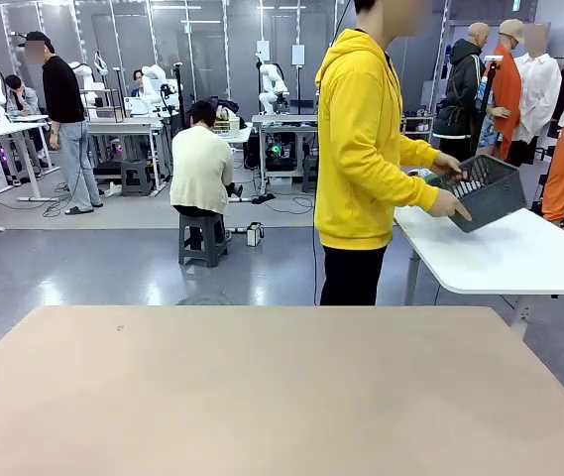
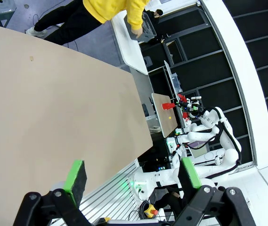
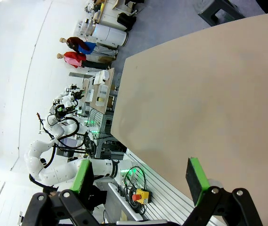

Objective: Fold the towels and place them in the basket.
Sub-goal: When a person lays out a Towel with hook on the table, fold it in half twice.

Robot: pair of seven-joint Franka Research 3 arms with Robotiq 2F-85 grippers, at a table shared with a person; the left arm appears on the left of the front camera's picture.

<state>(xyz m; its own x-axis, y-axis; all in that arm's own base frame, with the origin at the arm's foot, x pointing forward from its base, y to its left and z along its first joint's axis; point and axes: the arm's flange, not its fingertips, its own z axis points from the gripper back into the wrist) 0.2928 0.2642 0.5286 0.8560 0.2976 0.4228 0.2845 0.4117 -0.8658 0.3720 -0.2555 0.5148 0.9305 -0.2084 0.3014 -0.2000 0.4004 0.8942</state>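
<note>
Idling | left gripper (image 2: pixel 132 175), right gripper (image 3: pixel 140 175) are spread, empty | basket (image 1: pixel 490 188) is held far right by hand (image 1: pixel 452 206) | hand could be struck if arms are moved early

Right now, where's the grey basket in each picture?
Front view: basket at right, in the person's hands above a white side table.
Left wrist view: basket at the top edge, beside the yellow sleeve.
Right wrist view: tan table across the right side.
Shared landmark: that tan table.
</note>
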